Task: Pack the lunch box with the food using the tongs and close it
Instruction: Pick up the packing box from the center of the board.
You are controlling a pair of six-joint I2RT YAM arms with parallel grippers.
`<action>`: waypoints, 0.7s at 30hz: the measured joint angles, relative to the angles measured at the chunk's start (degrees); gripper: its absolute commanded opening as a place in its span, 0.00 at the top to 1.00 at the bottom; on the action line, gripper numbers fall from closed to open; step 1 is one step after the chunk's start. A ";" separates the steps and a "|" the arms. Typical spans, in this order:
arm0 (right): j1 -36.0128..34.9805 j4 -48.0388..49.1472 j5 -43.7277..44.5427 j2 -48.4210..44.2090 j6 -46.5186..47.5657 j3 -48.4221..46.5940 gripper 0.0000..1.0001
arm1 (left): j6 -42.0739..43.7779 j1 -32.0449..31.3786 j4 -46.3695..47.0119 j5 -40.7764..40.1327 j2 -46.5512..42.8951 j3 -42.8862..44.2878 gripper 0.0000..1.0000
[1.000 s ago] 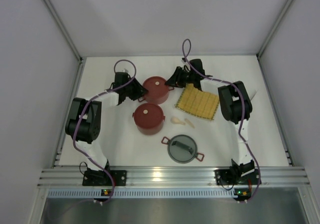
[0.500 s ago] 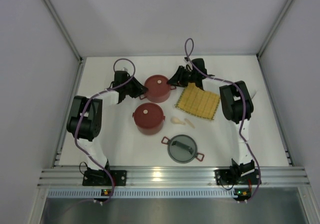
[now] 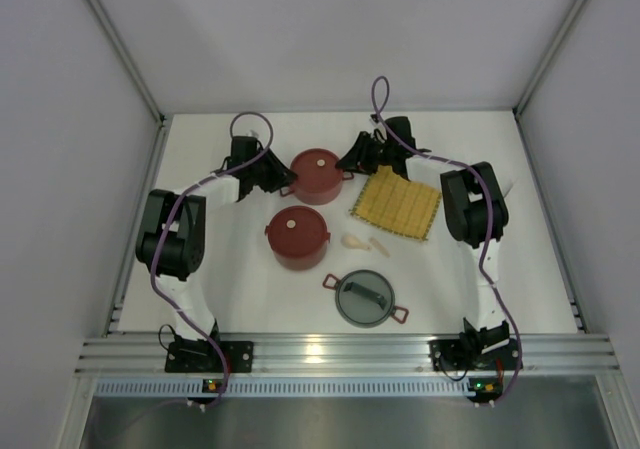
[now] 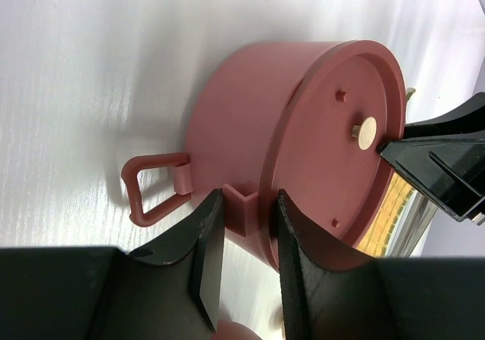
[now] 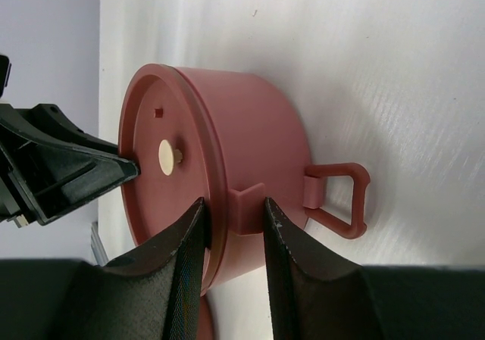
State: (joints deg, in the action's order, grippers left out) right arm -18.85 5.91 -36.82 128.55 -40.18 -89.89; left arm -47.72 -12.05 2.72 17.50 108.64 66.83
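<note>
The lunch box stands in parts: a far dark-red lidded tier (image 3: 315,176), a near lidded tier (image 3: 297,237) and the grey domed lid (image 3: 365,299). My left gripper (image 3: 283,179) is at the far tier's left side. In the left wrist view that gripper (image 4: 248,200) is shut on the tier's (image 4: 303,113) lid rim and small side lug. My right gripper (image 3: 347,166) pinches the opposite side. In the right wrist view it (image 5: 233,204) is shut across the rim and lug of the tier (image 5: 250,120). The food and the tongs are out of view.
A yellow woven mat (image 3: 395,204) lies right of the far tier, under the right arm. Two cream spoon-shaped pieces (image 3: 362,241) lie between the mat and the near tier. White walls enclose the table on three sides.
The left jaws have narrowed onto the far tier's rim, and the left arm has shifted slightly towards the far wall. The right gripper keeps its hold.
</note>
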 measured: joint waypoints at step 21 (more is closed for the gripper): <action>0.00 -2.08 -0.31 -0.72 -0.44 -0.02 1.00 | 2.86 -0.09 -4.13 -0.35 0.00 2.99 1.00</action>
State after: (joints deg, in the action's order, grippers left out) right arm -18.85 3.84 -37.12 127.83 -40.62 -89.91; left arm -44.86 -12.14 -1.41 17.15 108.64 69.82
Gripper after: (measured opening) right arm 0.316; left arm 0.343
